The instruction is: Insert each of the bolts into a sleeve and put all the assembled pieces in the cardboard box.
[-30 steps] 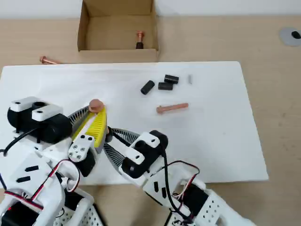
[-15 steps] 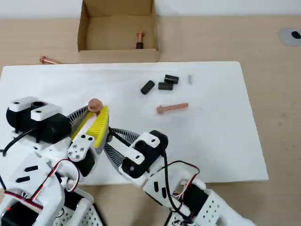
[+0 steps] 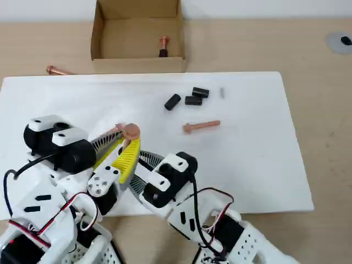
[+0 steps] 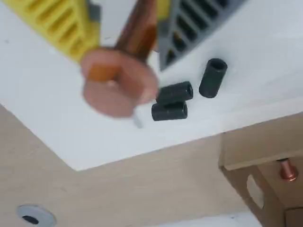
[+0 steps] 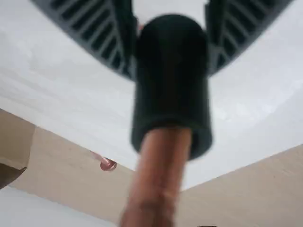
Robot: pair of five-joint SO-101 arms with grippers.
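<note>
White sheet over a wooden table: above it, the left gripper clamps a copper bolt, its shank inside the black sleeve that the right gripper pinches. Loose sleeves and another bolt lie beyond, with the cardboard box farther off.

No lettering, number, label or sign could be read. The box showed plain cardboard walls, and the desk carried no legible print.
</note>
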